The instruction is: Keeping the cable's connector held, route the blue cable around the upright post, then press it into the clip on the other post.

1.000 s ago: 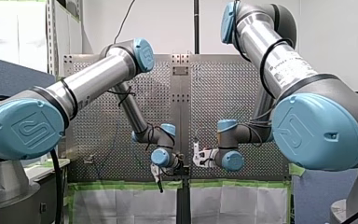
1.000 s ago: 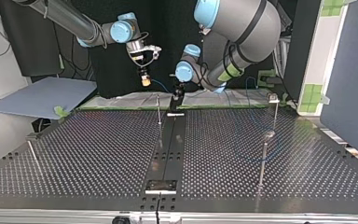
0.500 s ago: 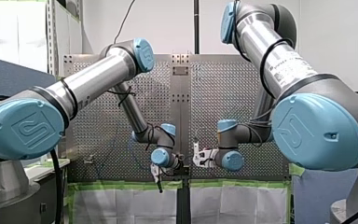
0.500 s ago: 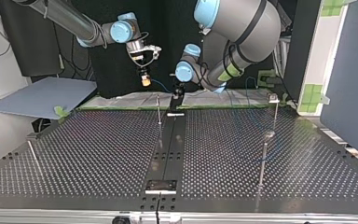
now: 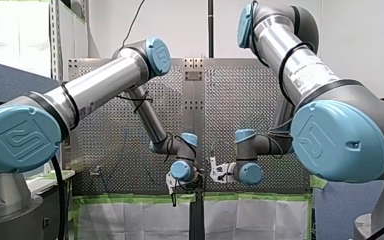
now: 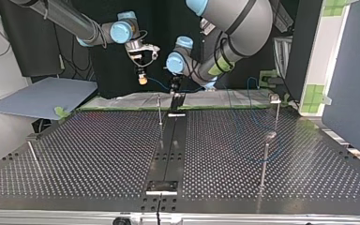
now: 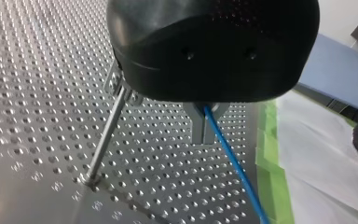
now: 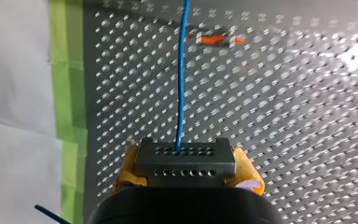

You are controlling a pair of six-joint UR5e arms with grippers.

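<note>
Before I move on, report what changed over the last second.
My left tool, shut on the blue cable, swung toward the top view's left, closer to my right tool. My right tool, shut on the connector, barely shifted. The posts stayed put.

Thin blue cable (image 8: 182, 84) runs straight out of a dark grey, hole-dotted connector (image 8: 185, 161) pinched in the right gripper (image 8: 185, 164), passes between the left gripper (image 7: 204, 133) fingers, close to a thin upright post (image 6: 160, 111); clip-topped post (image 6: 275, 99) stands well apart at the top view's right.
</note>
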